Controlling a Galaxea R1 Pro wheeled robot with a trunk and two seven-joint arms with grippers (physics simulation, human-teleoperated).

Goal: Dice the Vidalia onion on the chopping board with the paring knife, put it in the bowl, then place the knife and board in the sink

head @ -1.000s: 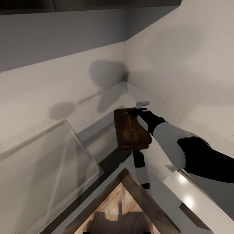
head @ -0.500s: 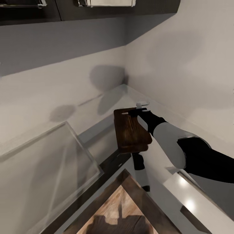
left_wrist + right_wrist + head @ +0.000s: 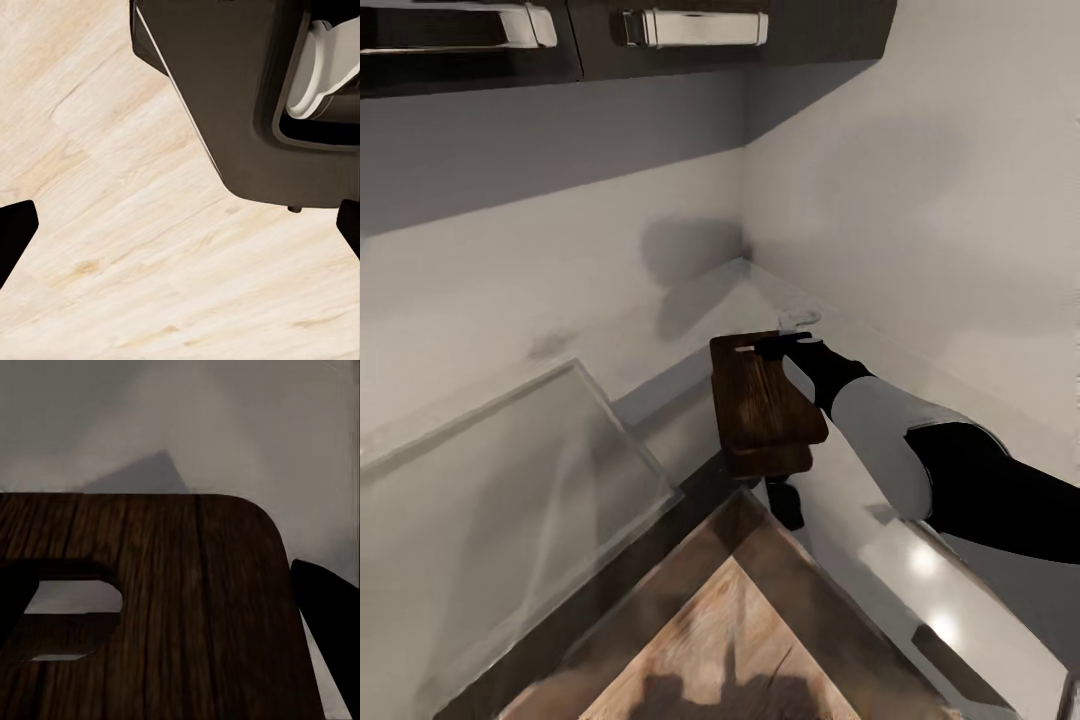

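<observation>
Your right hand [image 3: 785, 340] grips the board [image 3: 765, 400] at its slot end, held above the bench [image 3: 690, 330] near the wall corner. Left hand [image 3: 180, 225] over pale wood floor [image 3: 112, 225], apparently open.

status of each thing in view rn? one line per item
chopping board: held up off any surface, gripped at its slot end
right gripper: shut on the board's far end
left gripper: open, nothing between the fingers, over light wood floor
cabinet doors: closed
</observation>
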